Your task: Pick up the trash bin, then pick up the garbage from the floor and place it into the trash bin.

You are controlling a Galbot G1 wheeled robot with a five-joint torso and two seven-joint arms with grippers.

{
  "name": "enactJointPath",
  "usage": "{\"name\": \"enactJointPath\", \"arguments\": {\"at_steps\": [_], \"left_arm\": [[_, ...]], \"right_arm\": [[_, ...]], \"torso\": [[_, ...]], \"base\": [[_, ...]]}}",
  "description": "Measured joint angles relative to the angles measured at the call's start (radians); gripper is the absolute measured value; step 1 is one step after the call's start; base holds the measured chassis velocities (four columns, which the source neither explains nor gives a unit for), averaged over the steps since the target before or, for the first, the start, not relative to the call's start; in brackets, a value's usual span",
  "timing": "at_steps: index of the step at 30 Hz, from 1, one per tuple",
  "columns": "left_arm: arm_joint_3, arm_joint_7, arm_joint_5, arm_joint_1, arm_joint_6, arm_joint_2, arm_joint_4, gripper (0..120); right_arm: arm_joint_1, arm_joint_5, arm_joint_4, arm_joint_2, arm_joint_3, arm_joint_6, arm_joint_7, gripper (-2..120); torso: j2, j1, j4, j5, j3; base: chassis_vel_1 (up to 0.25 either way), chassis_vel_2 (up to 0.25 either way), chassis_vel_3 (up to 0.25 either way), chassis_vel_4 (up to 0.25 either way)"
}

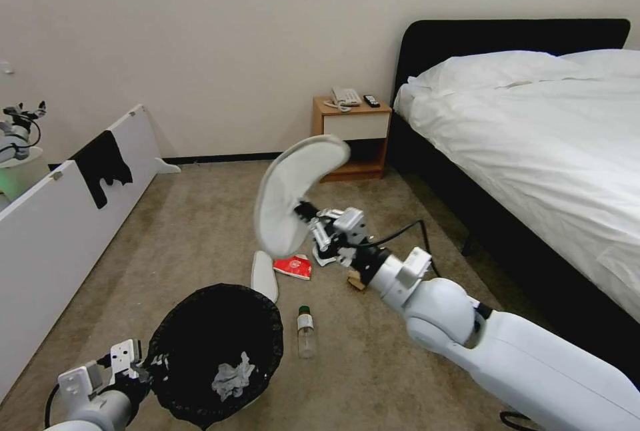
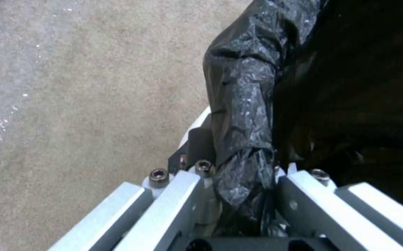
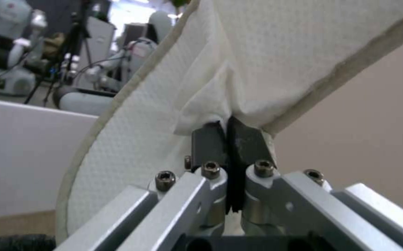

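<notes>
left gripper (image 1: 137, 366) sits low at the left of the head view, its jaws pinched on the bag-covered rim of the trash bin (image 1: 200, 324); the left wrist view confirms black liner caught between the fingers (image 2: 201, 139). bin is held off the carpet (image 1: 200, 218), mouth up, with crumpled white tissues (image 1: 233, 378) already lying inside. just beyond the bin's far rim a second white slipper (image 1: 264, 275) lies on the floor, a red packet (image 1: 293, 266) next to it, and a clear bottle (image 1: 305, 331) lies beside the bin to its right. right gripper (image 1: 312, 220) is raised mid-scene, jaws clamped tight on the edge of a white slipper (image 1: 293, 194), which hangs clear of the floor, above and beyond the bin. a brown item (image 1: 355, 279) shows partly under the right arm; its kind cannot be told. assessment: bin pickup done, tissues binned, one slipper lifted but not yet deposited; slipper, packet, bottle and brown item remain outstanding.
</notes>
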Motion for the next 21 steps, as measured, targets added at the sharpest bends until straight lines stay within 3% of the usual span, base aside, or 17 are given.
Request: {"name": "enactJointPath", "arguments": {"at_steps": [21], "left_arm": [[-0.012,-0.002,-0.007,-0.012,0.000,-0.010,0.008,1]], "right_arm": [[0.095,-0.113,-0.113,0.099,-0.240,0.022,-0.014,0]], "torso": [[0.000,0.000,0.0000,0.0000,0.000]], "base": [[0.000,0.000,0.000,0.000]]}}
